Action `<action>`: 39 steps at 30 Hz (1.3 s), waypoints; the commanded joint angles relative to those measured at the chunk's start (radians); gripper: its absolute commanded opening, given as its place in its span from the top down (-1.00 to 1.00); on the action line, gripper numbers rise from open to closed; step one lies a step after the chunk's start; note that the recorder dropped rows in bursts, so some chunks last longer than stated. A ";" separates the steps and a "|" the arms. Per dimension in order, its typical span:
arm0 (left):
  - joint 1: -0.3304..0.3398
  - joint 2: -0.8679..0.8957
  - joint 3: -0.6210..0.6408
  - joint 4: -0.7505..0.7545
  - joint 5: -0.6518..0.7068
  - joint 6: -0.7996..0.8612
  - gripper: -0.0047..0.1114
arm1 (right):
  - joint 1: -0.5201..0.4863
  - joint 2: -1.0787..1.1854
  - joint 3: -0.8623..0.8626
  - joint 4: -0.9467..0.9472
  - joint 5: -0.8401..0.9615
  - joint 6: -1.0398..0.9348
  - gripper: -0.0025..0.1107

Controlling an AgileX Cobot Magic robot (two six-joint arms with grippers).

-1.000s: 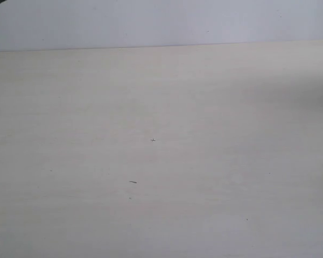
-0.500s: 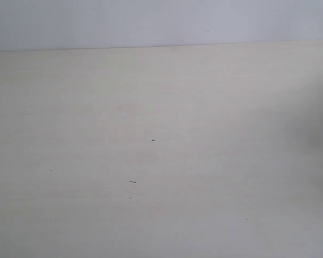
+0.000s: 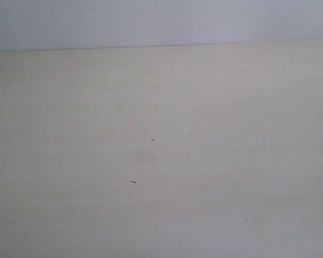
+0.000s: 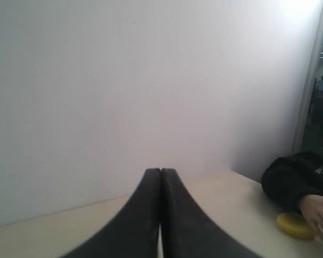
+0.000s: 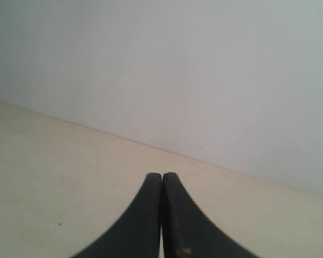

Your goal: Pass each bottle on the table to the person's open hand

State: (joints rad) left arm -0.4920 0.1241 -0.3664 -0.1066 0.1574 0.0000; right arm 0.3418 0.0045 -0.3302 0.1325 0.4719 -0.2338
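Note:
The pale beige table [image 3: 204, 107] fills the exterior view; no bottle and no gripper show in it. In the left wrist view my left gripper [image 4: 161, 171] is shut with nothing between its dark fingers. Off to its side, at the table's edge, a person's hand [image 4: 316, 208] rests over a yellow bottle [image 4: 294, 226] that is only partly seen. The right wrist view shows my right gripper [image 5: 162, 174] shut and empty above bare table [image 5: 54, 172]. The other bottles are out of view.
A plain white wall [image 3: 161, 21] runs behind the table's far edge. The person's dark sleeve [image 4: 290, 180] lies on the table by the hand. A dark window frame [image 4: 318, 97] stands behind the person. Tiny dark specks [image 3: 132, 181] mark the tabletop.
A soft shadow at the right side of the exterior view has faded away, and a dark bit at the top left corner is gone. My left gripper has moved and turned.

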 commanded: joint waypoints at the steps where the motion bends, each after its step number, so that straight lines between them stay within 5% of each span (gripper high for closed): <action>1: 0.002 -0.076 0.002 -0.007 -0.008 0.017 0.92 | -0.004 -0.005 0.005 0.000 -0.003 0.000 0.95; 7: 0.134 -0.124 0.078 0.023 -0.001 0.152 0.92 | -0.004 -0.005 0.005 0.000 -0.003 0.000 0.95; 10: 0.247 -0.124 0.236 0.045 -0.056 0.273 0.92 | -0.004 -0.005 0.005 0.000 -0.003 0.000 0.95; 14: 0.337 -0.124 0.366 0.043 -0.239 0.279 0.92 | -0.004 -0.005 0.005 0.000 -0.003 0.000 0.95; 20: 0.483 -0.124 0.366 0.041 -0.195 0.187 0.92 | -0.004 -0.005 0.005 0.000 -0.003 0.000 0.95; 39: 0.530 -0.124 0.366 0.041 -0.181 0.070 0.92 | -0.004 -0.005 0.005 0.000 -0.003 0.000 0.95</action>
State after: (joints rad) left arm 0.0359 0.0037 -0.0023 -0.0673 -0.0251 0.0782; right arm 0.3418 0.0045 -0.3302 0.1325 0.4719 -0.2338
